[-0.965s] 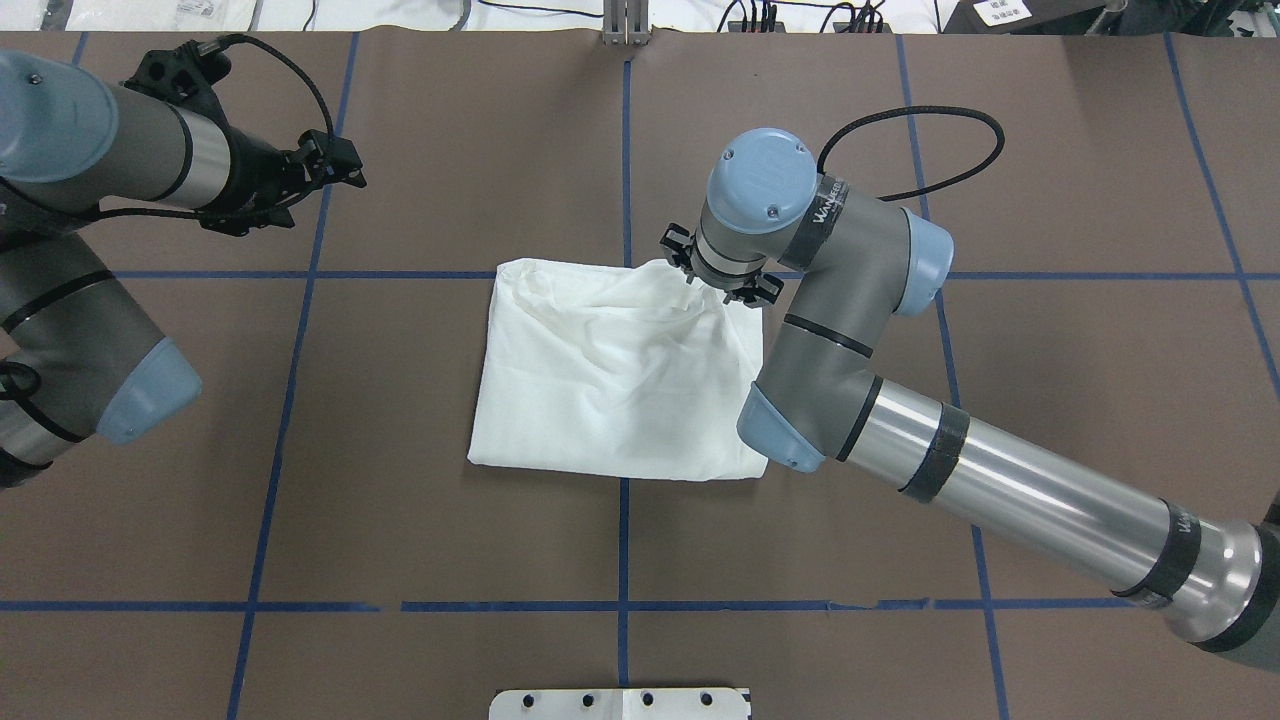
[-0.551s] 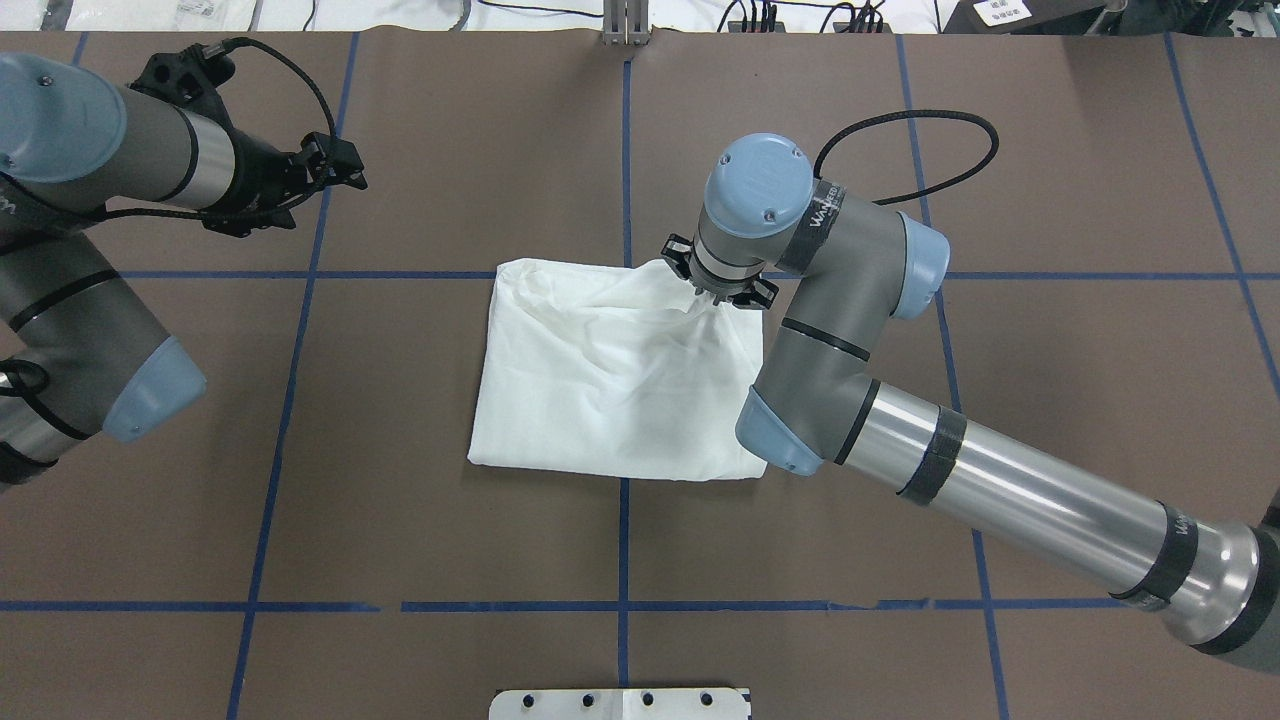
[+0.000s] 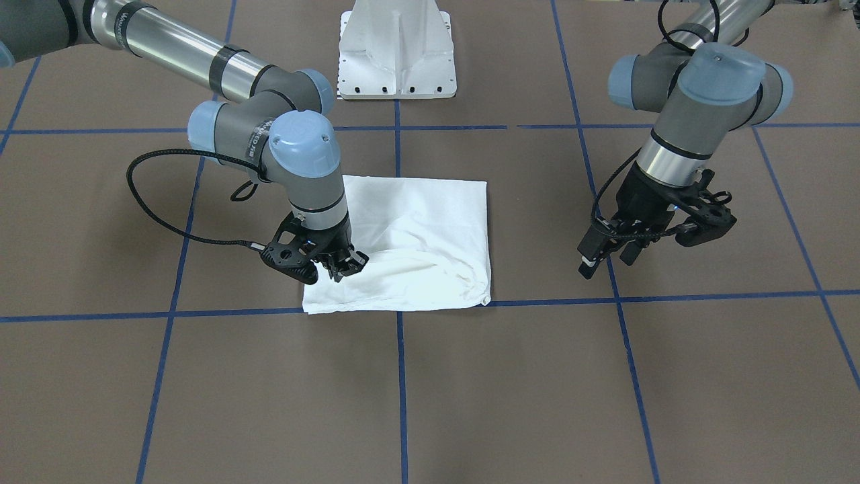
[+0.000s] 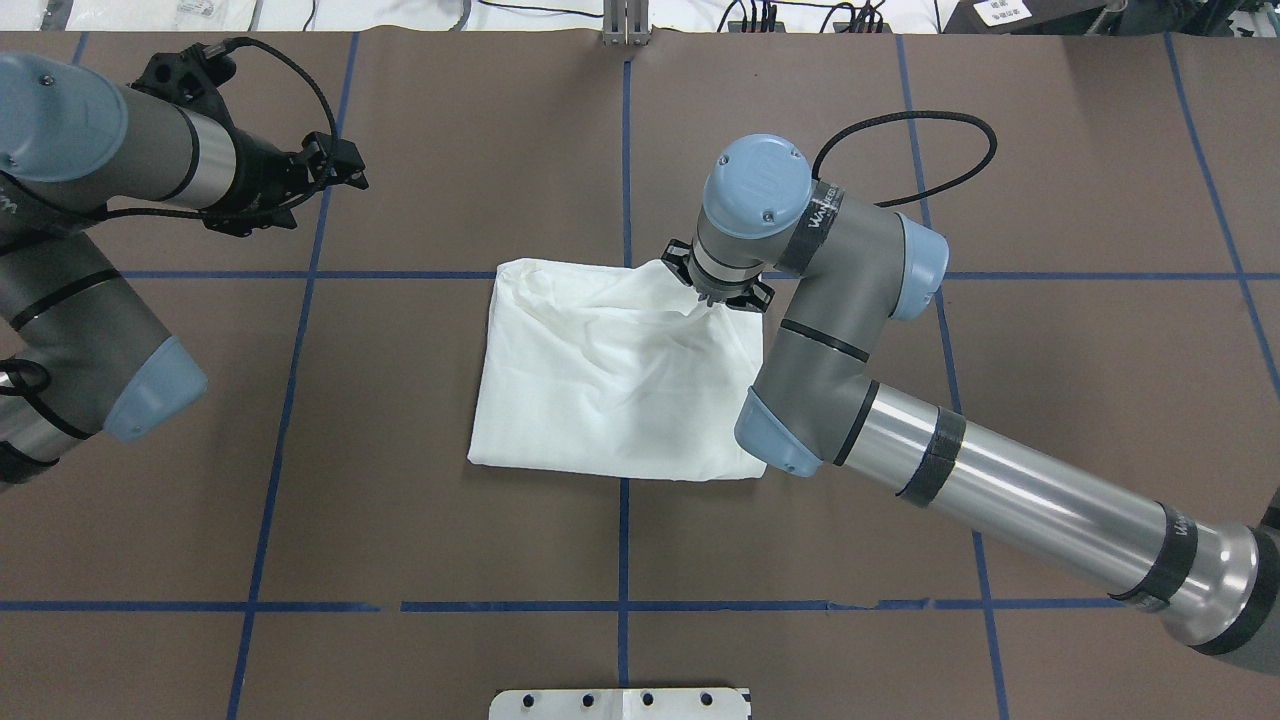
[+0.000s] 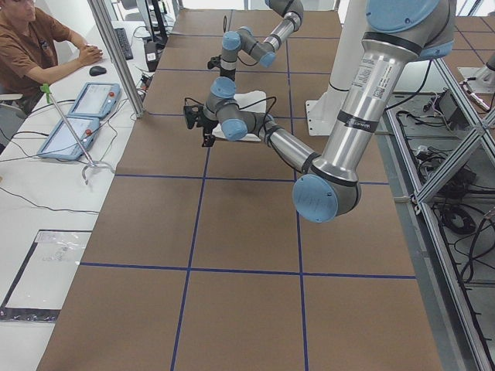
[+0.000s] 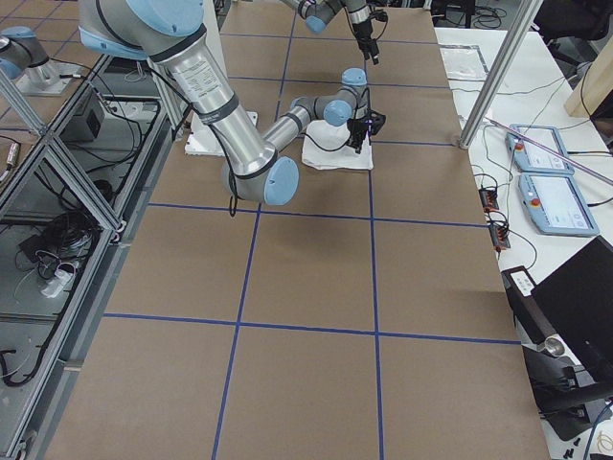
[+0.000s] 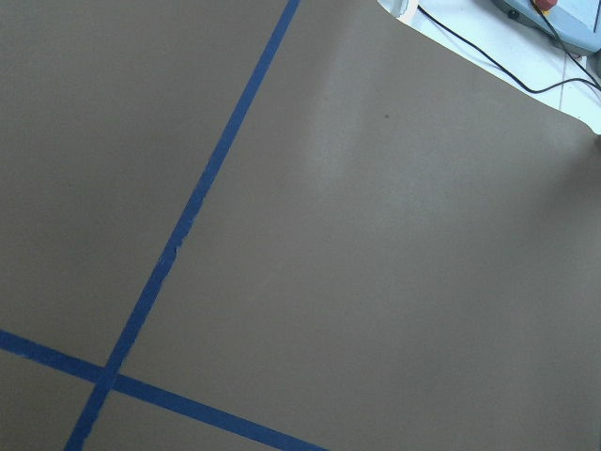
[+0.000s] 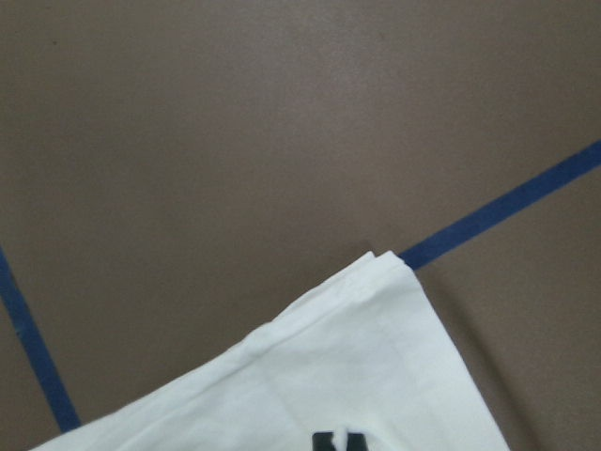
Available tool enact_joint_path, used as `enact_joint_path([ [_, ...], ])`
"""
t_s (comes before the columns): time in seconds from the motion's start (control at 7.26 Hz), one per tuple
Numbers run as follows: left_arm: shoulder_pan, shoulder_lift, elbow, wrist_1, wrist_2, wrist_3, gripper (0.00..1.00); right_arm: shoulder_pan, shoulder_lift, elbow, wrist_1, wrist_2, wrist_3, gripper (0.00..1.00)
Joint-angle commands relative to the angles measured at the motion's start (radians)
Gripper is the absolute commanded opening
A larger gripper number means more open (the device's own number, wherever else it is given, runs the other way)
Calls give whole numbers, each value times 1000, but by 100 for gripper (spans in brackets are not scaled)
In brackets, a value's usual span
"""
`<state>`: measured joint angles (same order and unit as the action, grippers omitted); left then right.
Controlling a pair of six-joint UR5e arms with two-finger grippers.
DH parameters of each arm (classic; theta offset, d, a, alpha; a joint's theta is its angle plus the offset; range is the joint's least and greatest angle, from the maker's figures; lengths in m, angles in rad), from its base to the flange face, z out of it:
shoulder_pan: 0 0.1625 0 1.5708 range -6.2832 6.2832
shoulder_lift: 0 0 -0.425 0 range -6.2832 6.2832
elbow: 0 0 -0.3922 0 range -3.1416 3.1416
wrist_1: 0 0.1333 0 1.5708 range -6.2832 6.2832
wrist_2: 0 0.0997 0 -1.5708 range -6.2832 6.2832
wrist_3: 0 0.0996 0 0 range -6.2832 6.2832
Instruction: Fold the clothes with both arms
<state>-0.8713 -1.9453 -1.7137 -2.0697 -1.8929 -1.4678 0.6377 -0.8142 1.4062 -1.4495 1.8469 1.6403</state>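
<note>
Seen from overhead, your left arm (image 4: 150, 160) is reaching in from the 9 o'clock edge. Its left gripper (image 4: 345, 168) is hanging above the bare table (image 4: 400, 520) with its fingers standing apart and carrying nothing, well apart from the shirt and off toward its 10 o'clock. The shirt (image 4: 610, 380) is lying at the table's middle as a folded white rectangle, with its far edge running along a blue tape line (image 4: 400, 274) and its cloth wrinkling up toward the 1 o'clock corner. There your right gripper (image 4: 712, 297) is pointing down, pinching the fabric, and creases are fanning out from it. The right arm (image 4: 1000, 480) is stretching in from 4 o'clock, its elbow hanging over the shirt's right edge.
</note>
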Motion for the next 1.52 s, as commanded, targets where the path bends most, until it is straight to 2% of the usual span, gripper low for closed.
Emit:
enact_joint_path([
  [0.0, 0, -3, -1, -1, 0, 0, 100, 19, 1, 37, -165, 31, 1, 0],
  [0.14, 0, -4, -6, -1, 0, 0, 100, 19, -2, 48, -214, 29, 1, 0],
  [0.28, 0, -4, -7, 0, 0, 0, 100, 19, -8, 49, -215, 28, 1, 2],
  [0.41, -2, -4, -10, 0, 0, 0, 100, 17, -11, 50, -210, 17, -4, 98],
  [0.83, -9, -9, -10, 0, -2, 1, 100, 139, -13, 50, -201, 50, -133, 100],
  [1.1, -75, -7, -12, 5, -104, 103, 100, 271, -55, 66, -198, 104, -375, 100],
  [1.38, -215, 38, -10, 16, -222, 353, 100, 446, -132, 60, -172, 159, -692, 100],
])
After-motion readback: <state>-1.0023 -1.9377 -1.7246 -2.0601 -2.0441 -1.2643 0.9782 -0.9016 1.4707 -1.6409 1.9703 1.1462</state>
